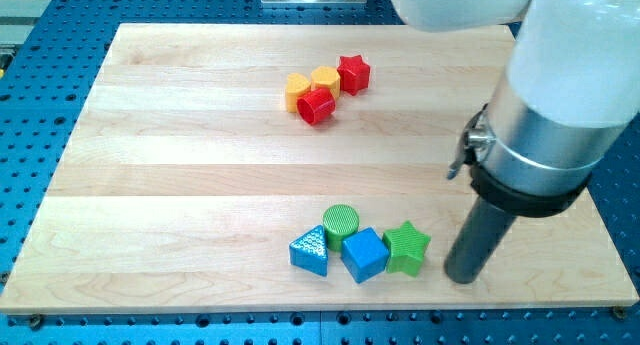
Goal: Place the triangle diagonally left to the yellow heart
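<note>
In the camera view, you see a pale wooden tabletop (200, 135) lying on a blue perforated base (40, 105). Your arm (560, 105) comes in from the view's top right, and its dark rod ends at my tip (462, 278), which sits near the tabletop's bottom edge toward its right corner. There are no fingers on this rig, only the rod, so nothing is held; the tip touches no block.

Just to the left of the tip, with a small gap, stands the green star (407, 247). Touching it on its left is the blue cube (365, 254), and above that, the green cylinder (341, 222). The blue triangle (310, 252) lies at the left end of this cluster, beside the cube and below the cylinder, close to the bottom edge.

Near the top edge, around its middle, you find a second cluster, well apart from the first: the yellow heart (298, 91) at the left, a yellow block (324, 80) next to it whose shape is hard to tell, a red cylinder (316, 107) just below them, and a red star (353, 74) at the right.
</note>
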Controlling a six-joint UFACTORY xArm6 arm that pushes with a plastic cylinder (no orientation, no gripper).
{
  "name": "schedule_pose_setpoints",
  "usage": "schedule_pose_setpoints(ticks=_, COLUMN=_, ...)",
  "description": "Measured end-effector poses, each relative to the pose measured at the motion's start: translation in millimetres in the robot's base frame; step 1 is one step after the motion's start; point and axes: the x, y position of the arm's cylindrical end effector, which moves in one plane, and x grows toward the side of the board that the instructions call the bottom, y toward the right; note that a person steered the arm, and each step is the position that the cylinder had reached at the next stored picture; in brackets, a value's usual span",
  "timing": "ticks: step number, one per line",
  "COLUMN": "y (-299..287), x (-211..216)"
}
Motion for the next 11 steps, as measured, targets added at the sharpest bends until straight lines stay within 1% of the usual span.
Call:
schedule_pose_setpoints(ticks=1, y=-58, x=12)
schedule_pose_setpoints(ticks=2, y=-98, x=6)
schedule_pose_setpoints(ticks=3, y=-128, x=-2)
schedule_pose_setpoints(ticks=4, y=-144, x=22)
schedule_pose_setpoints(ticks=5, y=-171, x=13)
schedule_pose_setpoints(ticks=6, y=-179, x=-42)
schedule_pose_setpoints(ticks=7, y=-219, x=-67)
schedule_pose_setpoints(ticks=8, y=-212, x=-44)
schedule_pose_setpoints(ticks=9, y=-240, x=-26)
schedule_pose_setpoints(ticks=10, y=-299, x=-56)
schedule_pose_setpoints(ticks=11, y=-304, x=-118)
